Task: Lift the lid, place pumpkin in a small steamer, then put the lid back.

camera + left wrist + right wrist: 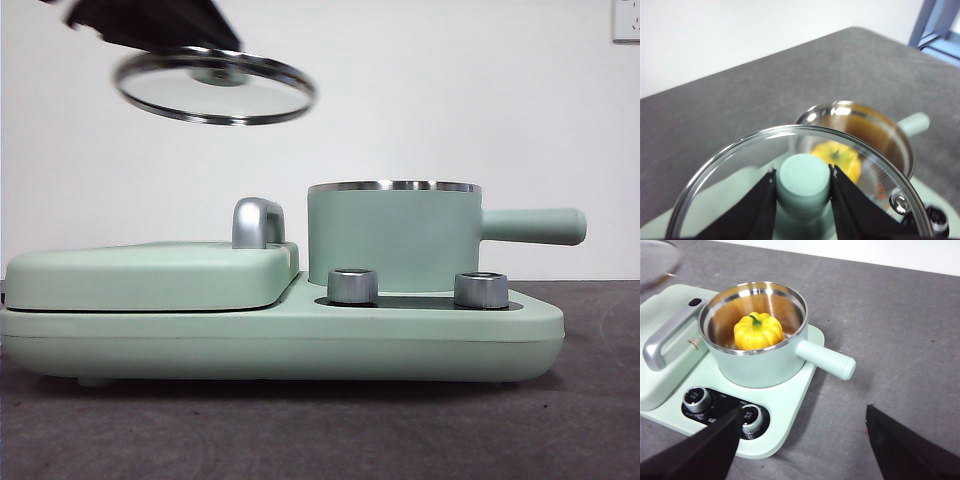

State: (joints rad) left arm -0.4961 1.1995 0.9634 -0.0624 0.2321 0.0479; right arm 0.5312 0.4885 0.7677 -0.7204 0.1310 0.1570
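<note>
Lid (213,87) gripped by left fingers (762,207), above griddle cover (150,272); right fingers (900,450) spread.

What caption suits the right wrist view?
Pumpkin sits inside the open small steamer, right gripper open above the table.

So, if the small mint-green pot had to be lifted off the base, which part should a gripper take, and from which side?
Best guess: take the long straight side handle of the small mint-green pot, coming down from above with the jaws across it. It sticks out level, clear of the two knobs and the base, and looks slim enough. The steel rim is wide and round, and the yellow pumpkin sits inside.
</note>
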